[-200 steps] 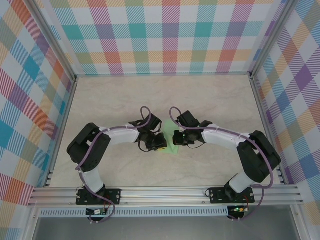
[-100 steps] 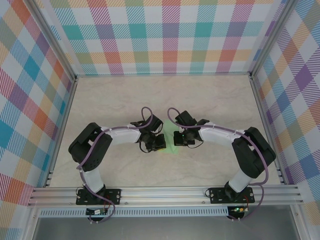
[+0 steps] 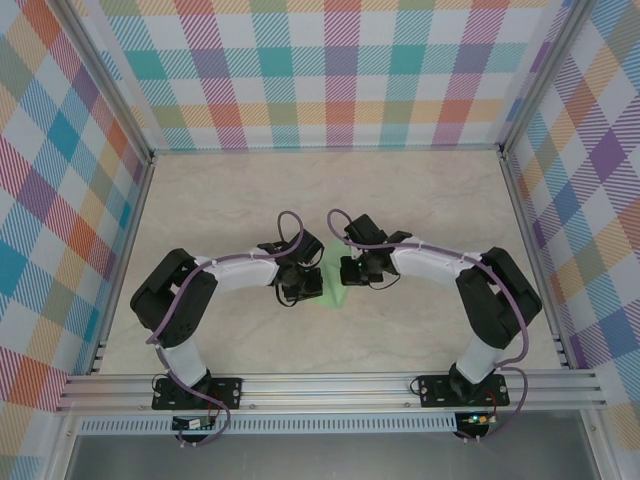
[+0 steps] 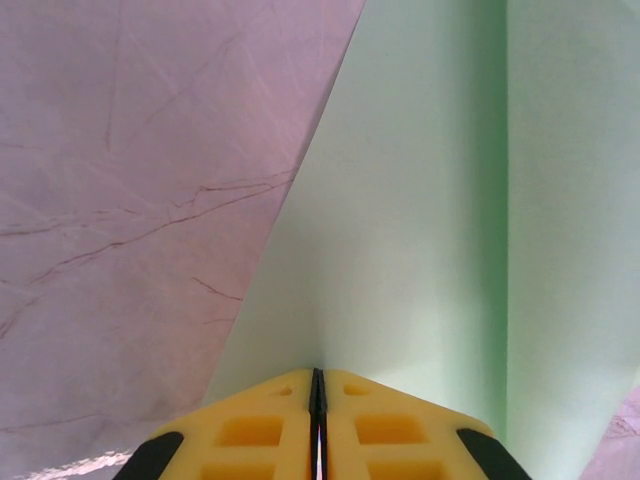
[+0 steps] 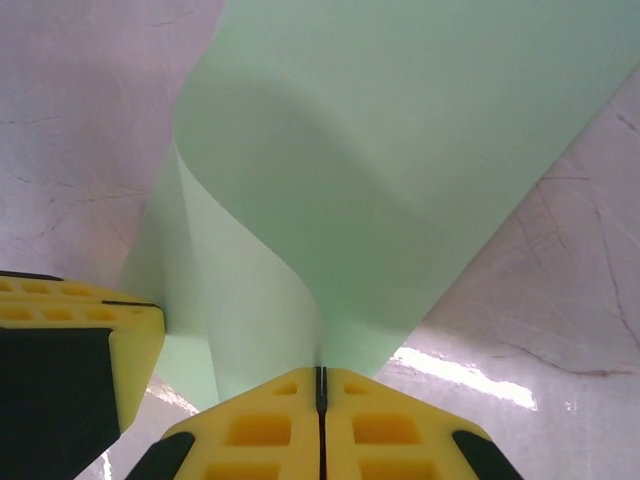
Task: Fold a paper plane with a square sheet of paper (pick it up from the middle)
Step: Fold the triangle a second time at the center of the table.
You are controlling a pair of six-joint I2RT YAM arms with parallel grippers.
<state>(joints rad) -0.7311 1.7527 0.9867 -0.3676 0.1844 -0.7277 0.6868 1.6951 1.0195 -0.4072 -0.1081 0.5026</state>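
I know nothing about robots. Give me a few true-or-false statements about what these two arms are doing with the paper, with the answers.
1. The paper is pale green. True.
2. The left gripper and the right gripper are both shut on the paper. True.
3. The paper lies completely flat on the table. False: near the right gripper it rises in a curled bend.
4. The gripper fingers are red. False: they are yellow.

Lab robot cell, aluminium frame (image 3: 330, 385), plaid walls (image 3: 330, 70), marble-look tabletop (image 3: 250, 190)
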